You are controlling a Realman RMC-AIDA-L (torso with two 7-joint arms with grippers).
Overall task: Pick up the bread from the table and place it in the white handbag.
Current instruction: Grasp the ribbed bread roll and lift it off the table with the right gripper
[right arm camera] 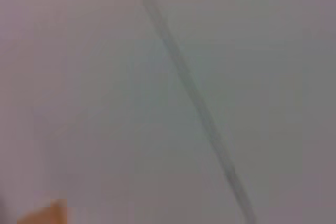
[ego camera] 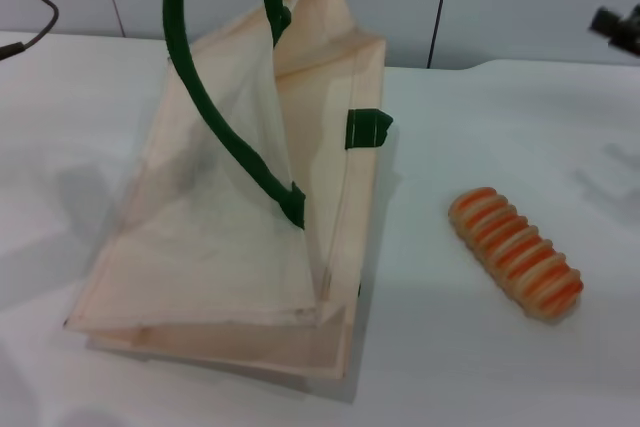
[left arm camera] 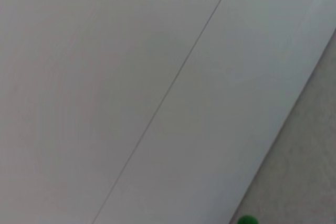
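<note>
White handbag (ego camera: 240, 247) held up by handle; bread (ego camera: 516, 253) beside it; left pincers nearly closed, right pincers' state untellable.

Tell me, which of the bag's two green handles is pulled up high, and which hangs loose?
The handle on the near panel of the white handbag rises taut out of the top of the head view. The other shows only as a short green stub at the bag's far edge.

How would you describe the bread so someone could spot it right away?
On the white table, look to the right of the white handbag with green handles. The bread lies apart from it on bare tabletop: a small ribbed loaf, the only thing striped orange and cream.
</note>
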